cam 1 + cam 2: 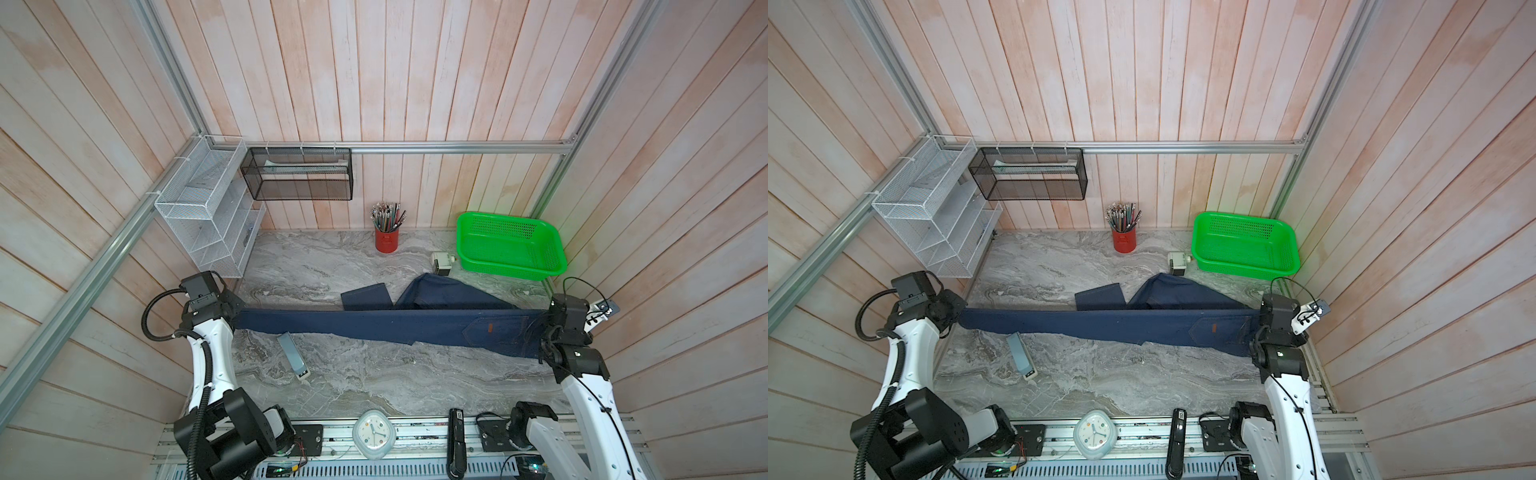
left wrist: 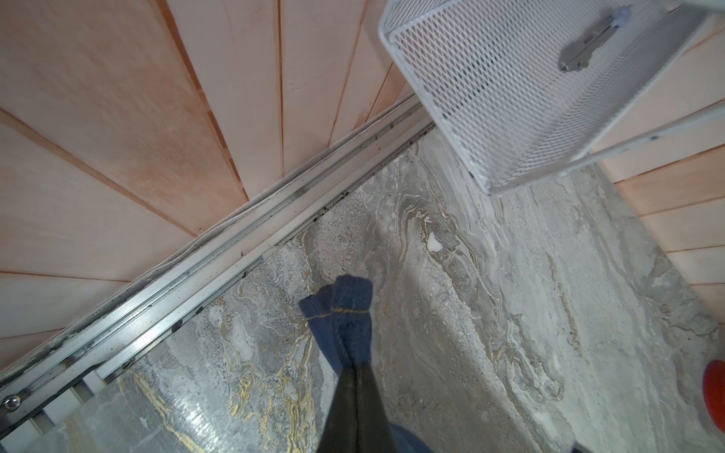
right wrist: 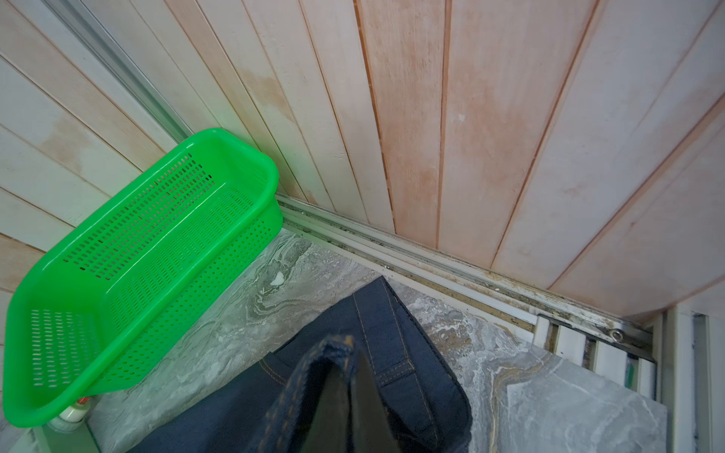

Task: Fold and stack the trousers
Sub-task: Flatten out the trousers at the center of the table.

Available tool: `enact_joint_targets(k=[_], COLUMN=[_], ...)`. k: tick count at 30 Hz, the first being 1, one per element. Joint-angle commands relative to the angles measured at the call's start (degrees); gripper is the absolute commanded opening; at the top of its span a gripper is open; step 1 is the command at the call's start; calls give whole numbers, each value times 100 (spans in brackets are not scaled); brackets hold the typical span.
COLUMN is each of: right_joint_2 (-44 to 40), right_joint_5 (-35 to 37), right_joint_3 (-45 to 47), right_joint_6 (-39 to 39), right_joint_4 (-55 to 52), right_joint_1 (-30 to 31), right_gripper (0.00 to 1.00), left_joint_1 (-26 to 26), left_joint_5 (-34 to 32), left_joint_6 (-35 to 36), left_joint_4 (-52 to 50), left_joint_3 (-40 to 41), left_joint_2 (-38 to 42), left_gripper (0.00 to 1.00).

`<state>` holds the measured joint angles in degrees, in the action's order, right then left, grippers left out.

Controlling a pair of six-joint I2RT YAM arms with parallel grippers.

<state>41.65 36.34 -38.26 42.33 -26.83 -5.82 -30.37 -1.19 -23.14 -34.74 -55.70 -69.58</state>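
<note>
Your left fingers (image 2: 355,396) are clamped on one hem of the trousers (image 1: 374,326). In the left wrist view the blue cuff, with its orange-brown stitch line, pokes out past their tips. Your right fingers (image 3: 335,400) are pinched on the waistband end, with the denim edge folded over them.

In both top views the trousers run as one long taut band across the bench (image 1: 374,386), on the robot's side of the green basket (image 1: 509,266). The waist end is near the basket, and the held hem is at the end of the bench farthest from it. A back pocket with a small orange-brown tag (image 1: 490,328) faces up near the waist end. The second leg lies slack on the bench between the band and the basket, its end doubled back flat.

A small white box (image 1: 442,262) sits just beside the basket, on the side toward your left arm. A red cup of pencils (image 1: 386,241) stands farther off on that same side. A grey handset (image 1: 294,353) lies on the bench at the band's edge, well apart from the basket.
</note>
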Motion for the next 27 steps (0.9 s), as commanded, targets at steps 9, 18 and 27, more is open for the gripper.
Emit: enact_joint_targets(k=[9, 18, 27], right_joint_2=[-421, -1020, -981], right_joint_5=[792, 778, -268], right_joint_3=[235, 419, -400], right_joint_6=[516, 807, 998], right_joint_4=[-732, -1219, -984], right_joint_1=[-50, 42, 151], right_gripper=[13, 56, 75], left_joint_1=[-190, -385, -5], left_joint_5=[-1017, -906, 549], left_joint_6=[35, -154, -340], left_joint_4=[140, 108, 603], left_joint_3=[313, 525, 83], left_joint_2=[321, 608, 1011], left_gripper=[9, 56, 55])
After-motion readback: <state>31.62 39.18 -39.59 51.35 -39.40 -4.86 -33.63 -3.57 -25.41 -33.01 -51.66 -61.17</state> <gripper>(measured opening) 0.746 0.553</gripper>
